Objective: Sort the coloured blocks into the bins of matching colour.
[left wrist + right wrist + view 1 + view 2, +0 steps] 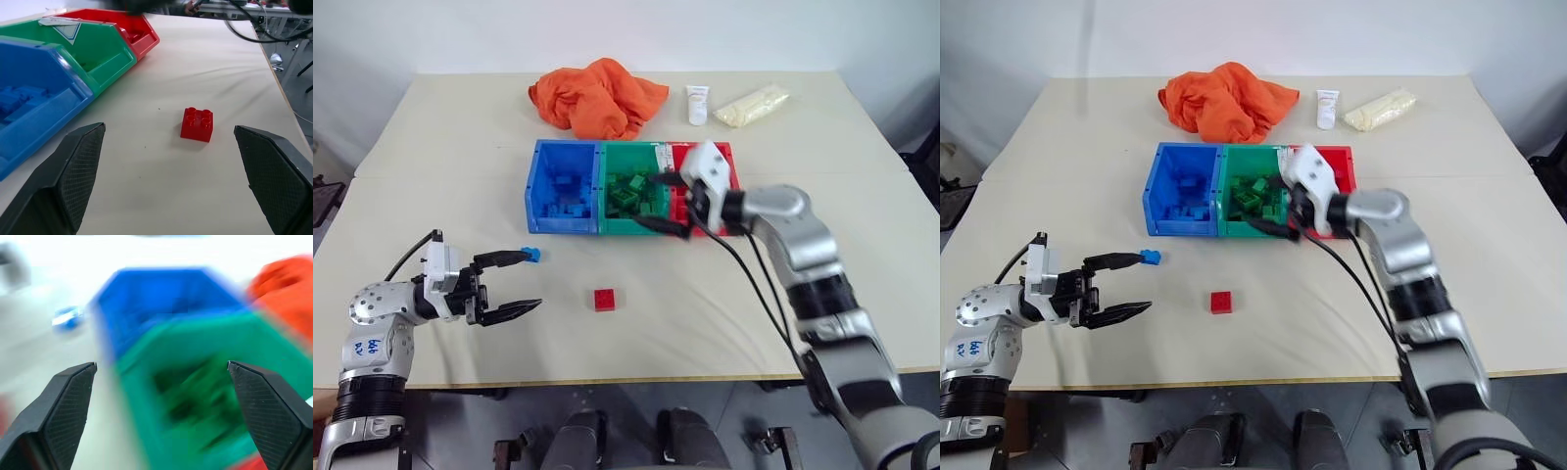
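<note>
Coloured blocks fill three joined bins at the middle of a cream table, while two strays lie on the open surface nearer the robot. The right gripper [668, 203] hangs over the green bin [632, 189] with its two black fingers spread wide and nothing between them. The left gripper [516, 282] hovers low over the table's near left side, jaws likewise wide apart and empty; its upper fingertip sits just beside a small blue block [532, 255], though contact cannot be judged. A red block [604, 299] rests studs-up on the bare table, to the right of that gripper and apart from it; in the left wrist view it lies between the two spread fingers, farther out. The blue bin [564, 186] holds several blue blocks, the green bin a heap of green ones, and the red bin [1336, 164], partly hidden behind the right gripper's white housing, holds red pieces that are hard to count. Beyond the bins lie a crumpled orange cloth [597, 96], a white tube [698, 104] and a pale yellow packet [751, 105].
</note>
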`<state>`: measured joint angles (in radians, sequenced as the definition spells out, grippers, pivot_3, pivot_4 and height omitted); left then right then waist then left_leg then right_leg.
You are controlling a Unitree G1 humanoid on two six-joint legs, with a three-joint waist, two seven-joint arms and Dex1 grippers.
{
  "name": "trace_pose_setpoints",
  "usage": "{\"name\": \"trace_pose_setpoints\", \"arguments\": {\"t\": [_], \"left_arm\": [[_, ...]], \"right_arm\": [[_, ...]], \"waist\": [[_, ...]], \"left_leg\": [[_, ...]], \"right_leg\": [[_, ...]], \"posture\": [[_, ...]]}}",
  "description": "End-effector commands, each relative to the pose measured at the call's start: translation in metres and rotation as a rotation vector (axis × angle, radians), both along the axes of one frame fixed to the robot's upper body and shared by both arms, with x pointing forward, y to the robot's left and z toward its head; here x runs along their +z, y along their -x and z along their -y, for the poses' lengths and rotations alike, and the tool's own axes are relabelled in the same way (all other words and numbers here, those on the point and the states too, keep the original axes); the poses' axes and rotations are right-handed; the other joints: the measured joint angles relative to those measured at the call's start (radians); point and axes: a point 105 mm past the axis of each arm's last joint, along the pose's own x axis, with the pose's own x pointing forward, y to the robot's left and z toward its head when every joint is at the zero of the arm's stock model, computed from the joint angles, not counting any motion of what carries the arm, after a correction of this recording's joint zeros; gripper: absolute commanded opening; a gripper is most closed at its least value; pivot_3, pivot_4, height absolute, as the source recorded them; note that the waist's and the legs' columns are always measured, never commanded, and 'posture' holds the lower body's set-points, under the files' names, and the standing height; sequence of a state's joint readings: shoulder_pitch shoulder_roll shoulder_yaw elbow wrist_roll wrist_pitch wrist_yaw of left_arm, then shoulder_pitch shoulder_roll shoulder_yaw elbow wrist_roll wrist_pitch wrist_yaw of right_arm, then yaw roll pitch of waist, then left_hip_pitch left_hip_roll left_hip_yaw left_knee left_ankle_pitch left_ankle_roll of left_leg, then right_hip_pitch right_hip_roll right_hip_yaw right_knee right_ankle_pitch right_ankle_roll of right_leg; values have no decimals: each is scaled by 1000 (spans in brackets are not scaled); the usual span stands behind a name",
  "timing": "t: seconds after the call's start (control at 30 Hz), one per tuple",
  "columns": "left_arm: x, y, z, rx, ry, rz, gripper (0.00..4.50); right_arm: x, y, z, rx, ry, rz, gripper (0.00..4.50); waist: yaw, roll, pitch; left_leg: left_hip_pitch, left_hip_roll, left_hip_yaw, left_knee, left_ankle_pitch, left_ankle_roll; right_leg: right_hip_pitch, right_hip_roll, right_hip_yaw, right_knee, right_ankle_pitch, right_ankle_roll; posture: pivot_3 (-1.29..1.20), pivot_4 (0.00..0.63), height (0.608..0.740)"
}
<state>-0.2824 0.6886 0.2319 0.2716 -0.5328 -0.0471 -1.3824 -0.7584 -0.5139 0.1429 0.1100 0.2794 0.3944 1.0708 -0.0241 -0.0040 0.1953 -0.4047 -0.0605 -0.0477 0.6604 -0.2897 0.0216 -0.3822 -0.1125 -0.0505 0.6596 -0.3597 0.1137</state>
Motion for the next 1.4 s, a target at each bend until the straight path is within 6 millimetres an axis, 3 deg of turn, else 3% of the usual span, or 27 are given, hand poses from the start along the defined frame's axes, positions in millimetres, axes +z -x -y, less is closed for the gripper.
{"name": "trace_pose_setpoints", "arguments": {"t": [0.03, 0.27, 0.37, 0.6, 0.93, 1.23, 1.33, 1.4], "left_arm": [[3, 1, -6, 6, -14, 15, 4500], [-1, 2, -20, 40, -19, -13, 4500], [-1, 1, -24, 56, -15, -22, 4500], [4, 1, -17, 33, -10, 1, 4500], [-5, 20, -15, 7, -17, -35, 4500], [-4, 28, -13, 43, -6, -15, 4500], [-3, 29, -13, 50, -4, -10, 4500], [-2, 30, -12, 53, -2, -7, 4500]], "right_arm": [[6, 39, 18, 129, 46, 1, 4469], [-37, 77, 96, 14, 281, -192, 4469], [-37, 78, 105, -27, 292, -204, 4469], [-36, 69, 38, 138, 220, -137, 4469], [-54, 52, -63, 248, 181, -64, 4469], [-78, 42, -96, 257, 215, -35, 4469], [-79, 43, -95, 268, 217, -27, 3866], [-77, 43, -95, 269, 204, -21, 3189]], "waist": [[0, 0, 0], [0, 0, 0], [-4, 0, 0], [-1, 0, 0], [-3, 0, 0], [-4, 0, 0], [-4, 0, 0], [-4, 0, 0]], "left_leg": [[0, 0, 0, 0, 0, 0], [1, 1, 1, 0, 0, 0], [1, 1, 2, 0, 0, 0], [2, 3, 2, 1, 0, 0], [2, 2, 1, 1, 0, 0], [2, 0, -1, 2, 0, 0], [2, 0, -1, 1, 0, 0], [2, 0, -1, 1, 0, 0]], "right_leg": [[0, 0, 0, 0, 0, 0], [3, 0, 0, -4, 0, 0], [4, 0, 0, -6, 0, 0], [4, 1, 0, -6, 0, 0], [4, 0, 0, -4, 0, 0], [3, 0, 0, -1, 0, 0], [2, 0, 0, -1, 0, 0], [2, 0, 0, -1, 0, 0]], "posture": [[0, 150, 740], [0, 150, 740], [0, 150, 740], [0, 150, 740], [0, 150, 740], [0, 150, 740], [0, 150, 740], [0, 150, 740]]}}
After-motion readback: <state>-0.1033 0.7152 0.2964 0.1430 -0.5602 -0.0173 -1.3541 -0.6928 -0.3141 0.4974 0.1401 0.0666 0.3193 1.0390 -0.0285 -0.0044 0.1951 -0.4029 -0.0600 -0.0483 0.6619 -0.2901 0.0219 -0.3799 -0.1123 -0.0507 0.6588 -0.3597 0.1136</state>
